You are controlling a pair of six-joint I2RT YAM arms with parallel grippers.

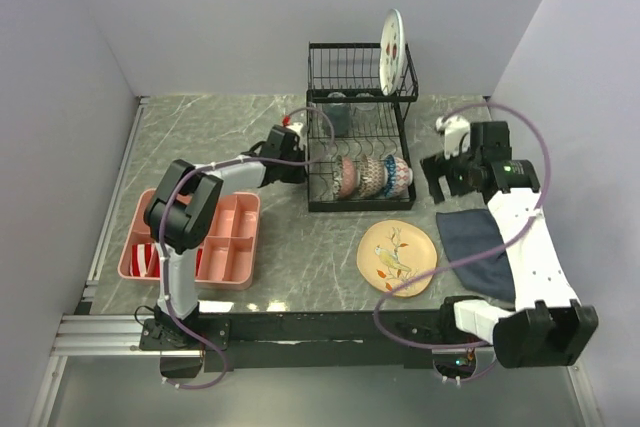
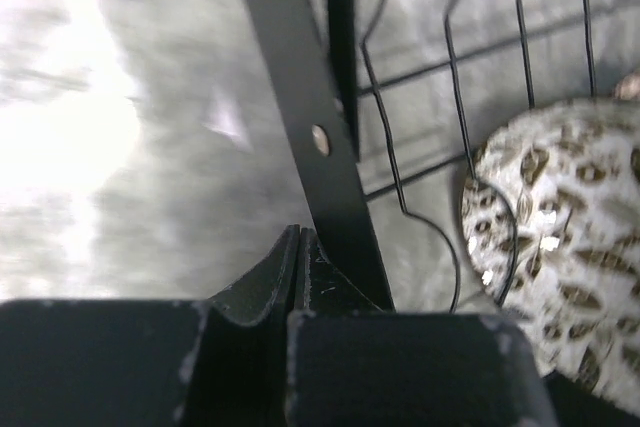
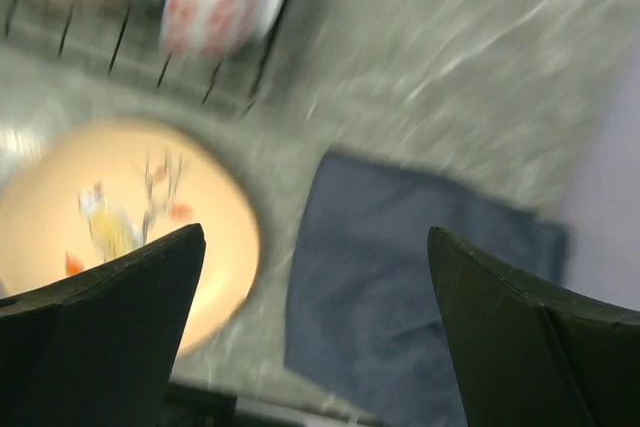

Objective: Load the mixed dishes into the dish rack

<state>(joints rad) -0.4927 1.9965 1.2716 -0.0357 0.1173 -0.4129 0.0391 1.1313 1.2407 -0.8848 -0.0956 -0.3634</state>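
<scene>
Right wrist view motion-blurred throughout; tan plate (image 3: 110,222) cut by the left finger (image 3: 110,292); cloth (image 3: 400,277) partly behind the right finger (image 3: 530,337); 2 racked bowls cropped at top edge.

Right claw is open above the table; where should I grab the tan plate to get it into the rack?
The tan plate lies flat, so there is no face to pinch. Probably take its right rim, beside the cloth, coming down with the right claw, one finger under the lip.
</scene>
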